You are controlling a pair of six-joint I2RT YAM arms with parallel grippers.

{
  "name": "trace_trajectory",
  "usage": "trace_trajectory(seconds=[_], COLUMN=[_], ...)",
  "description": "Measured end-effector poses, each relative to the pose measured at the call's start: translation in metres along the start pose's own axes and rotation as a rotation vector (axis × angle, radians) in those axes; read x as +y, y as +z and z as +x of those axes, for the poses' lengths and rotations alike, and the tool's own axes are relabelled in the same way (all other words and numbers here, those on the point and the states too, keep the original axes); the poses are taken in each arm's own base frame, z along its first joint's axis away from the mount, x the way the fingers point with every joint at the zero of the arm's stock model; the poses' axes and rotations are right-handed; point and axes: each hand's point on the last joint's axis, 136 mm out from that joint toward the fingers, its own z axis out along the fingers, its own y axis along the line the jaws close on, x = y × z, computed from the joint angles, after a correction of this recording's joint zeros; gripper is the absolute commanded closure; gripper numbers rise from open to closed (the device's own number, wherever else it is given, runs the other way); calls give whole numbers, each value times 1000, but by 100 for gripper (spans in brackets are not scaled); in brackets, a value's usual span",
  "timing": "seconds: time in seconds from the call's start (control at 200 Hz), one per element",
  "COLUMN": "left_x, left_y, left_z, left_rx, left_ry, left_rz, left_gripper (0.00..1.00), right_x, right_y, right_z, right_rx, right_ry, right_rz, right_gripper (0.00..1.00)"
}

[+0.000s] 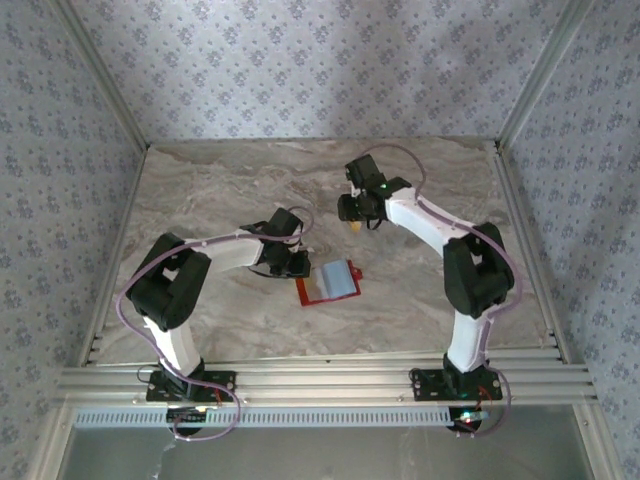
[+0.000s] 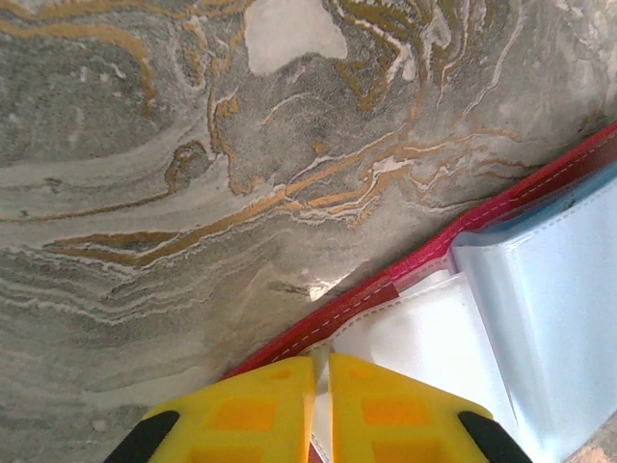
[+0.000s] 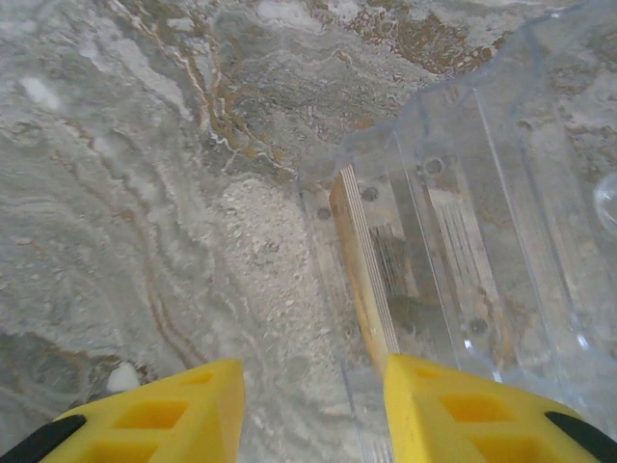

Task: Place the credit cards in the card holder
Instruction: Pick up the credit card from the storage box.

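The red card holder (image 1: 312, 293) lies open on the marble table, its pale blue and white inside (image 2: 540, 318) facing up. My left gripper (image 2: 323, 386) is shut on the holder's white inner flap (image 2: 415, 338) at its red stitched edge (image 2: 386, 289). I cannot tell whether a grey-blue card lies inside. Farther back, my right gripper (image 3: 308, 405) stands open over the table. A tan-yellow credit card (image 3: 362, 270) stands on edge in a clear plastic rack (image 3: 482, 222), just in front of the right fingertip (image 3: 434, 405) and not clamped.
The marble tabletop (image 1: 220, 190) is bordered by papered walls at the back and both sides. An aluminium rail (image 1: 320, 380) runs along the near edge. Both arms (image 1: 175, 285) (image 1: 475, 270) reach in towards the middle.
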Motion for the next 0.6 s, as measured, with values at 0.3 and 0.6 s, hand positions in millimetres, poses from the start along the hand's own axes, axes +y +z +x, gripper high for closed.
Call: trace_trajectory(seconds=[0.3,0.6], left_x=[0,0], left_y=[0,0], left_z=[0,0], left_rx=[0,0], left_ry=[0,0], left_rz=[0,0], left_gripper=[87,87], right_x=[-4,-14], right_y=[32,45], right_z=[-3,3], right_rx=[61,97], right_ry=[-69,-112], right_rz=[52,110], right_gripper=[56,56])
